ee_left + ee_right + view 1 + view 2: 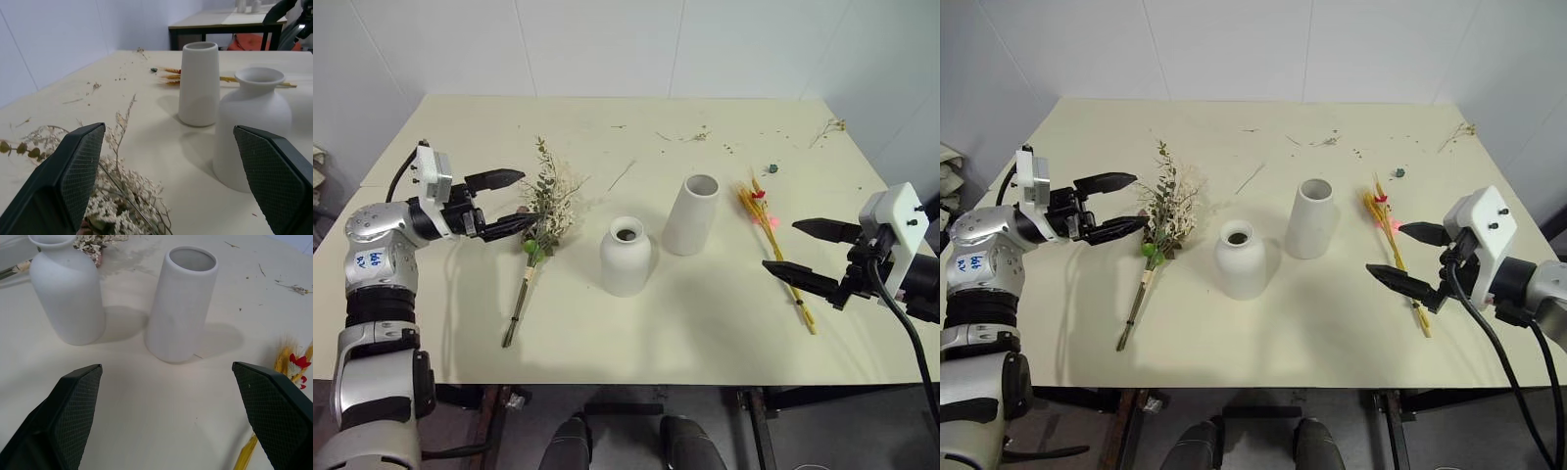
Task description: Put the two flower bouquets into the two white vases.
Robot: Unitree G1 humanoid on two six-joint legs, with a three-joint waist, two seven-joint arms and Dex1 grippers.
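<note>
The two black fingers of the left gripper (516,202) are standing wide apart and are holding nothing; they are hovering just over the leafy top of the green-and-beige bouquet (541,223). The fingers of the right gripper (803,251) are also spread wide and empty, and they are hanging over the lower stem of the golden-yellow bouquet (773,245).

The green-and-beige bouquet is lying flat on the table (705,333), on the robot's left side, with its long green stems pointing toward the near edge. The golden-yellow bouquet, with small red blooms near its top, is lying flat on the right side, its stalks also running toward the near edge.

Between the two bouquets the two white vases are standing upright and empty. The short rounded vase (626,257) with a narrow neck is sitting nearer to the robot and a little to the left. The taller tapered vase (691,214) with a wide mouth is standing just beside it, farther back and to the right; they are not touching.

Small dried sprigs and crumbs (697,136) are lying scattered on the far part of the table.
</note>
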